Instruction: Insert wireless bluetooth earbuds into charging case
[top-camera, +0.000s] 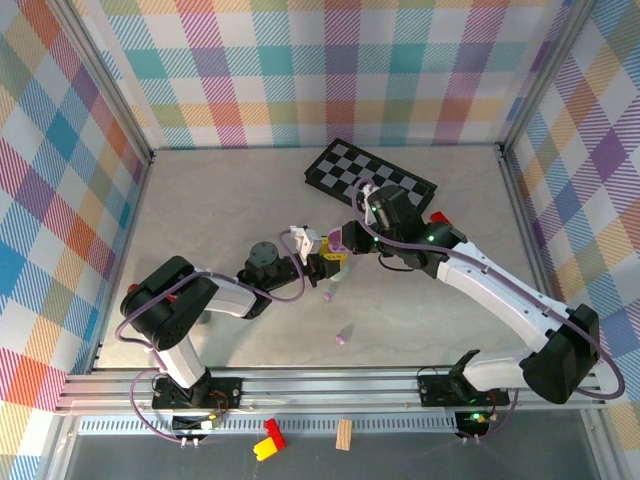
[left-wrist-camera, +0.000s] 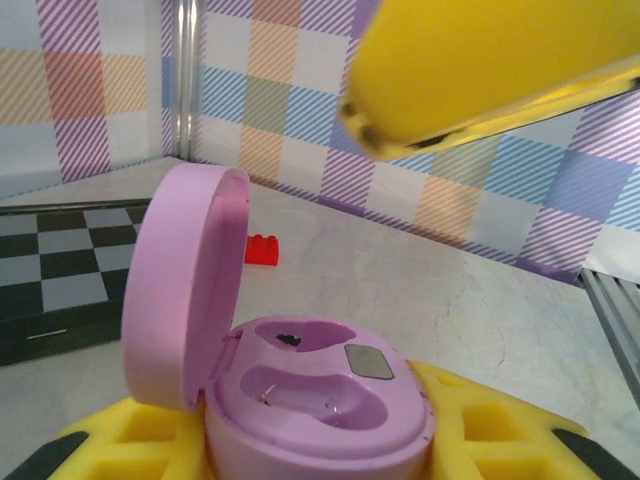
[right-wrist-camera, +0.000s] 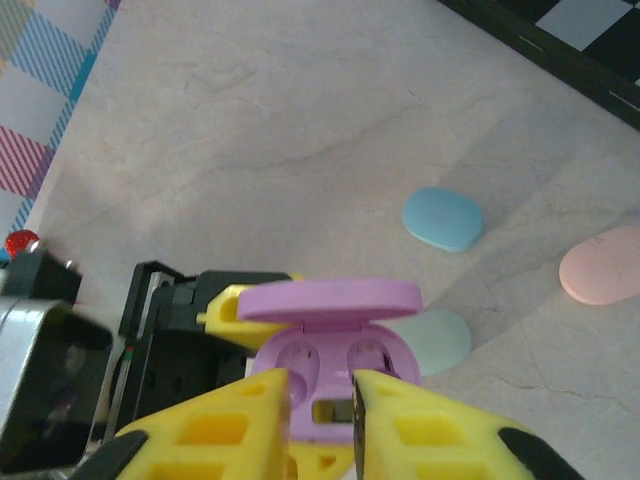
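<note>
The left arm (top-camera: 180, 315) and right arm (top-camera: 505, 300) match: rounded black joints, smooth white links and black bases (top-camera: 195, 392) at the near edge. A thin purple cable (top-camera: 124, 335) loops along each. Green lights (top-camera: 430, 238) glow on the right arm, and a red dot (top-camera: 172, 297) marks the left. The right fingers (right-wrist-camera: 215, 430) and left fingers (left-wrist-camera: 500, 450) are yellow, with square recesses and black patches.

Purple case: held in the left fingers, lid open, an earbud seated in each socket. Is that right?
Not quite. The purple case is held in the left fingers with its lid open, but both sockets are empty, as the left wrist view shows.
</note>
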